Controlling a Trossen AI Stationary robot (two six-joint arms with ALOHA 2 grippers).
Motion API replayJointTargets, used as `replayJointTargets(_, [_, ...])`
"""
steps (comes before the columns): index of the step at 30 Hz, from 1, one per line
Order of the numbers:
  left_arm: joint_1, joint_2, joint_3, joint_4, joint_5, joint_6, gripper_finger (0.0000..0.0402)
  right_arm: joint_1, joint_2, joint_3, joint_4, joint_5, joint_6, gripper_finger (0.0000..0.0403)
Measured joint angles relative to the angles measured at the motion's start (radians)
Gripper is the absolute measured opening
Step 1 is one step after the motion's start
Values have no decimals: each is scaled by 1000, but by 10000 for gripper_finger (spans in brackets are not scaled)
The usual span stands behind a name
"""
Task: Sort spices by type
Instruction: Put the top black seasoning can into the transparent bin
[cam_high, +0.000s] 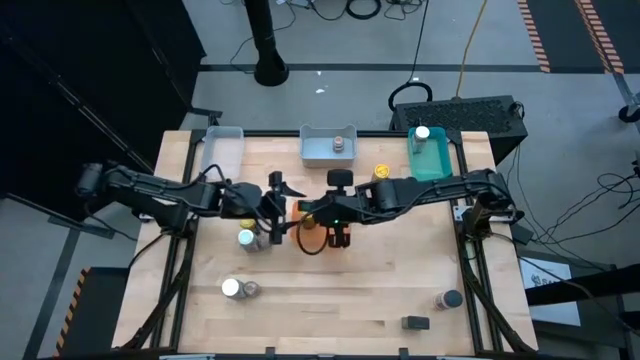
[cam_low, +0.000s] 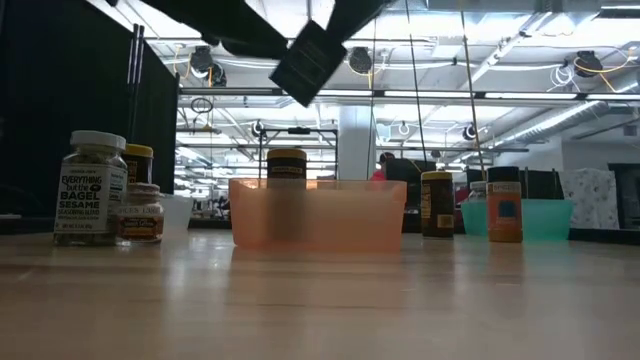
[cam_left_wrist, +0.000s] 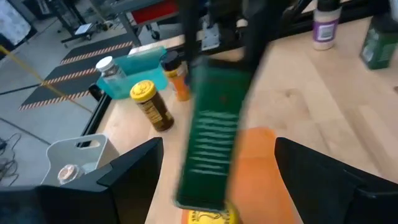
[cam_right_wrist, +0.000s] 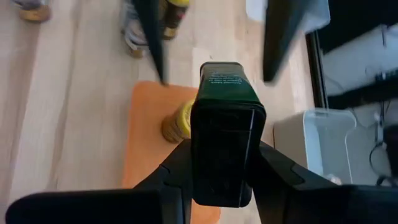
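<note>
Two end effectors meet above the orange tray (cam_high: 312, 238); my right end effector (cam_right_wrist: 225, 158) is clamped on a green spice tin (cam_right_wrist: 225, 99); left end effector (cam_left_wrist: 214, 180) spread apart nearby; I'd hand the tin over to my left end effector.

Two slim black jointed arms (cam_high: 150, 190), matte black pincer fingers (cam_right_wrist: 280, 37).

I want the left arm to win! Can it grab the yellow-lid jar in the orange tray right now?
Probably not yet. The left gripper is open beside the orange tray, but the right gripper holds a green tin over it, near the yellow-lid jar, likely blocking the way.
</note>
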Motion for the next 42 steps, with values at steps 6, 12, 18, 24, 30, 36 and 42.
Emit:
replayJointTargets(6, [28,44,0,24,-1,5,315,15,0,1,71,-3,-72,97])
replayJointTargets(12, [27,58,-1,24,35,55,282,17,0,1,50,-4,-63,97])
replayJointTargets(18, [29,51,-1,23,34,83,183,18,0,1,46,-3,-59,98])
replayJointTargets(24, [29,51,0,20,34,106,124,18,-1,1,44,1,-16,200])
replayJointTargets(30, [29,51,-1,38,33,106,124,17,-36,1,44,27,-16,246])
replayJointTargets(36, [28,51,0,71,46,97,124,4,-128,0,100,24,-32,230])
replayJointTargets(42, [14,49,-1,114,150,114,124,-4,-234,-54,183,-56,-29,208])
